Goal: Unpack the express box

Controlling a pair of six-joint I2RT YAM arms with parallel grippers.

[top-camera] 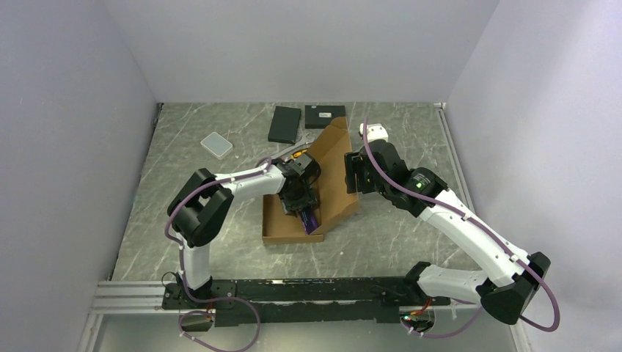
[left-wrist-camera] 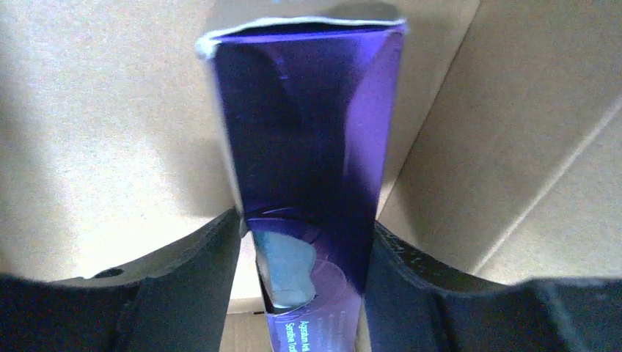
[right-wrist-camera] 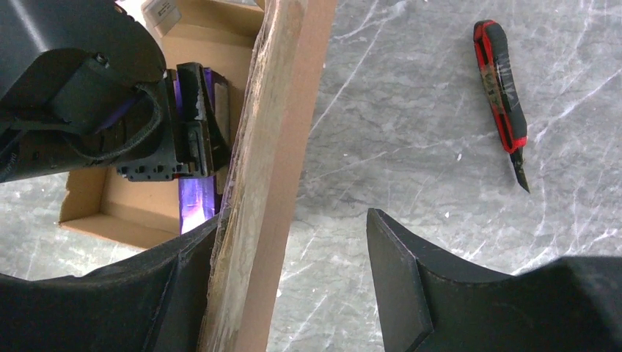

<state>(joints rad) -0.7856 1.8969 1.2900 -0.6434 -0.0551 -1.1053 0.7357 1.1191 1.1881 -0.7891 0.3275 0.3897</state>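
The brown express box (top-camera: 282,233) lies at the table's middle with its hinged lid (top-camera: 334,165) standing up on the right side. My left gripper (top-camera: 306,213) reaches down into the box and is shut on a purple carton (left-wrist-camera: 308,147), which sits between both fingers (left-wrist-camera: 183,286) over the cardboard floor. My right gripper (top-camera: 353,176) is at the lid's outer side. In the right wrist view its jaws (right-wrist-camera: 293,249) are open around the lid's edge (right-wrist-camera: 257,147). The lid touches the left finger (right-wrist-camera: 169,286) and the right finger stands apart.
Two flat black boxes (top-camera: 284,125) (top-camera: 325,116) lie at the back, with a small white box (top-camera: 216,144) to their left and a white object (top-camera: 375,132) behind the right arm. A red and black utility knife (right-wrist-camera: 502,95) lies on the marble table right of the lid.
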